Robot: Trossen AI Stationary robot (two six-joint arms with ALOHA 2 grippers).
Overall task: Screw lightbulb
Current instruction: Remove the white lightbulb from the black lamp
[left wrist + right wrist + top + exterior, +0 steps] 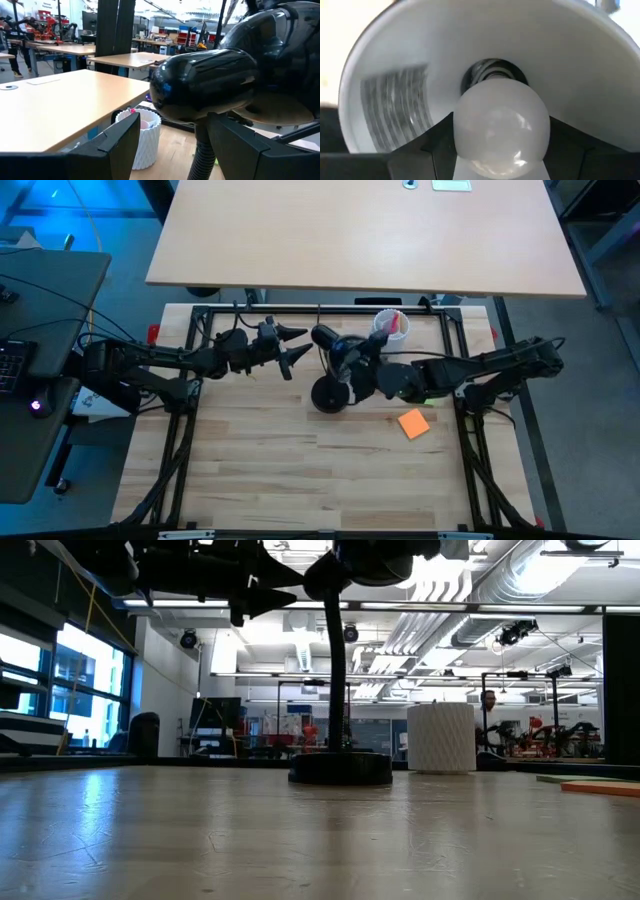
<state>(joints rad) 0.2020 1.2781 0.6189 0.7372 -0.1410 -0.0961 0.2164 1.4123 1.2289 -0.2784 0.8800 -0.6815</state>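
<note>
my right end effector [497, 165] is up inside the shade of the black desk lamp [335, 370], fingers [415, 152] set on either side of the lightbulb [501, 131]. the bulb sits at the mouth of the socket [492, 74], its screw base just showing in the dark ring behind it. the fingers look to be at the glass on both sides, but i cannot tell whether they press it firmly or only sit against it.

my left end effector [292, 346] hangs just left of the lamp head [205, 85], part open and holding nothing, both fingertips short of the head without touching it.

i judge the step in hand to be the turning itself: the bulb is started in the socket but likely not seated. next i'd need a sure pinch on the glass, a twist about the socket's own line, then let go and take a fresh hold. the left could steady the head if it swings.

room is tight inside the shade; its white wall curves close round my fingers. the ribbed white cup [388, 326] stands just beyond the lamp on the far side, and an orange note [413, 423] lies on the tabletop [250, 480] nearer, to the right. the near half of the tabletop has open room.
</note>
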